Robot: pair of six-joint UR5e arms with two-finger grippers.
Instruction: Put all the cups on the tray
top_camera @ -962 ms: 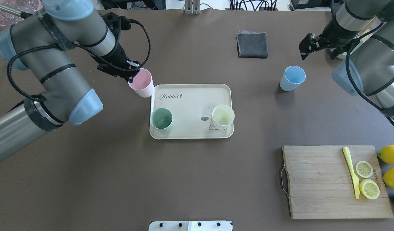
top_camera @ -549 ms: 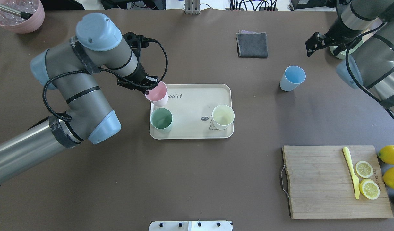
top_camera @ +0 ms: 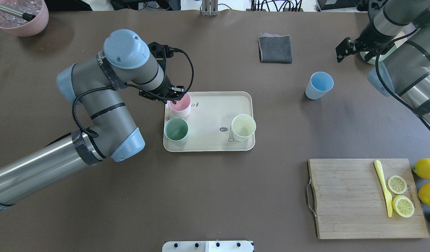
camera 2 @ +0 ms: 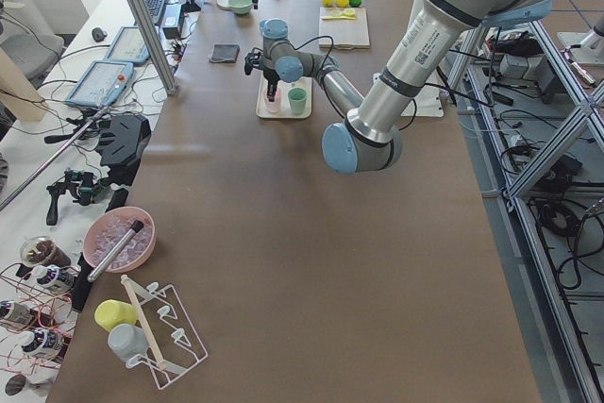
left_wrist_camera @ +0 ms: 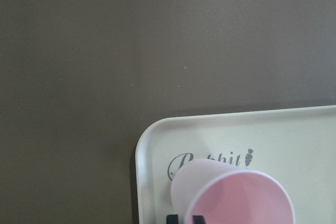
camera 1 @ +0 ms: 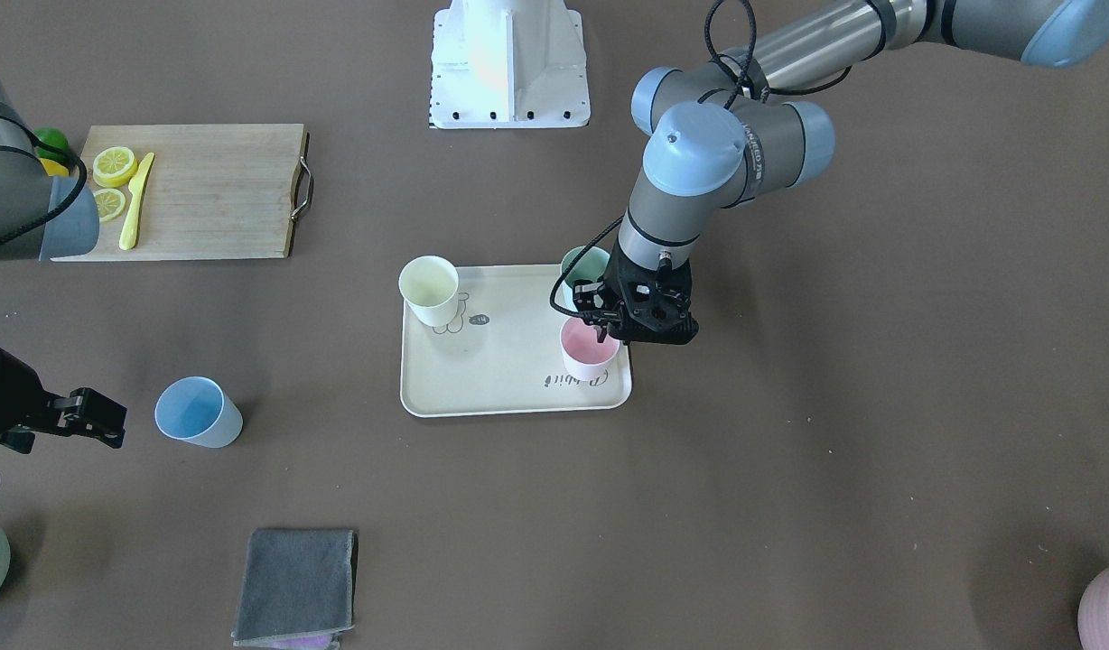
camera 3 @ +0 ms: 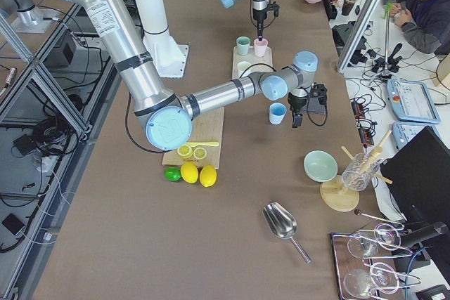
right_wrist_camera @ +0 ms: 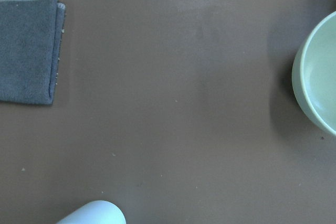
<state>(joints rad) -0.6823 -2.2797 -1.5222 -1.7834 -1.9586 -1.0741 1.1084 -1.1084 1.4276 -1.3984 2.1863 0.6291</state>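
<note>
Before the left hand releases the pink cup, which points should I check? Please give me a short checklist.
1. The pink tapered cup is above the cream rectangular tray, inside its rim: ok.
2. Cup bottom resting on the tray: cannot tell.
3. The left hand is shut on the cup's rim: ok.
4. Clear of the mint green cup: ok, apart but close.
5. Clear of the pale yellow cup: ok, opposite end.
6. All cups on tray: not ok, the light blue cup stands off it, near the open right hand.

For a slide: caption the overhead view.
Left gripper holds pink cup over tray beside mint cup and yellow cup; blue cup off-tray.
</note>
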